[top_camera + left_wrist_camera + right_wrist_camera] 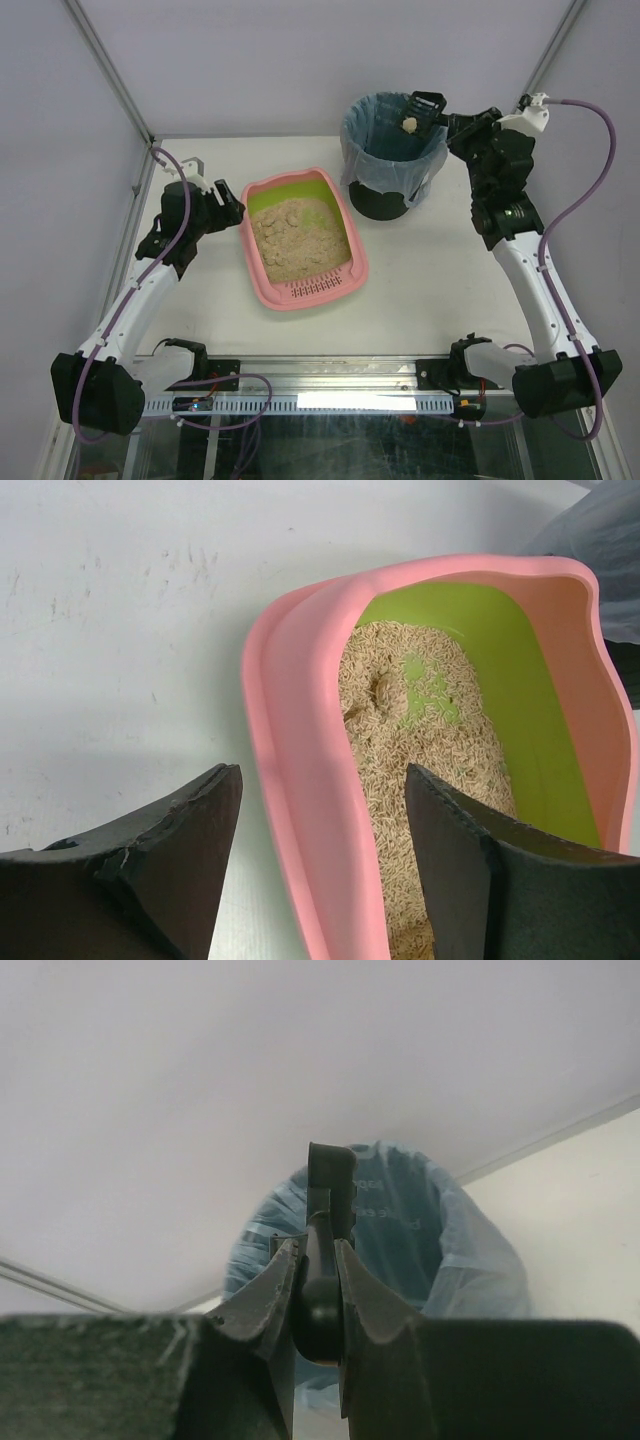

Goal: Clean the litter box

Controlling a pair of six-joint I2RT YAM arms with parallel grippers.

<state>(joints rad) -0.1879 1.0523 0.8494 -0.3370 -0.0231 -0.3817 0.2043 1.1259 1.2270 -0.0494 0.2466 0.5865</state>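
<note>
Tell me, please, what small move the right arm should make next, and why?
Probably tilt the right hand so that the scoop tips over. The hand holds the scoop above the bin lined with a blue bag, and a pale clump appears to sit on it, so tipping should drop the clump inside.

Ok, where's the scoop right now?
In the top view the scoop is at the back right, beyond the litter box. It is clamped in the right gripper, with its head over the mouth of the blue-lined bin.
</note>
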